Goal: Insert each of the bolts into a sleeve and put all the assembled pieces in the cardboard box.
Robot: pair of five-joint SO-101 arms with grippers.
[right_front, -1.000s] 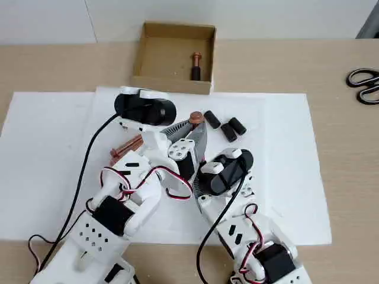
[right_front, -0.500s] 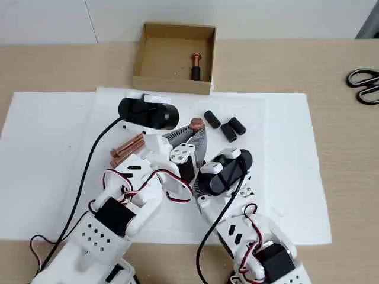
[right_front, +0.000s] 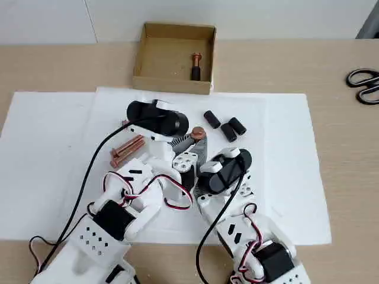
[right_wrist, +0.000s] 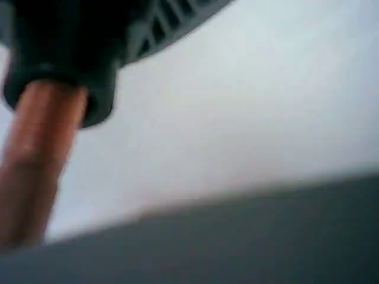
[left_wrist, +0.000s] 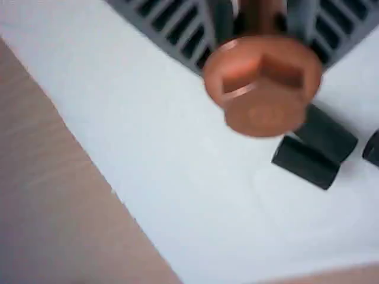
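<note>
left gripper [left_wrist: 260, 21] pinches bolt [left_wrist: 263, 89] shaft, head just ahead of it | right gripper [right_front: 201, 149] clamps sleeve [right_wrist: 59, 71] around shaft | bolt: stiff, light, smooth metal, probably slippery; hold mid-shaft

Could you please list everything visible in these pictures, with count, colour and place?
brown cardboard box: one, on the light wooden table beyond the paper.
assembled copper bolt in black sleeve: one, inside the box.
loose black cylindrical sleeves: three, on the paper beside the grippers.
loose copper bolts: small pile, count unclear, on the paper.
held copper bolt: one, between both grippers, shaft in a held black sleeve.
white paper sheet: one, over the table.
dark-handled scissors: one pair, table's edge.
left gripper: shut on the bolt.
right gripper: shut on the sleeve.
</note>
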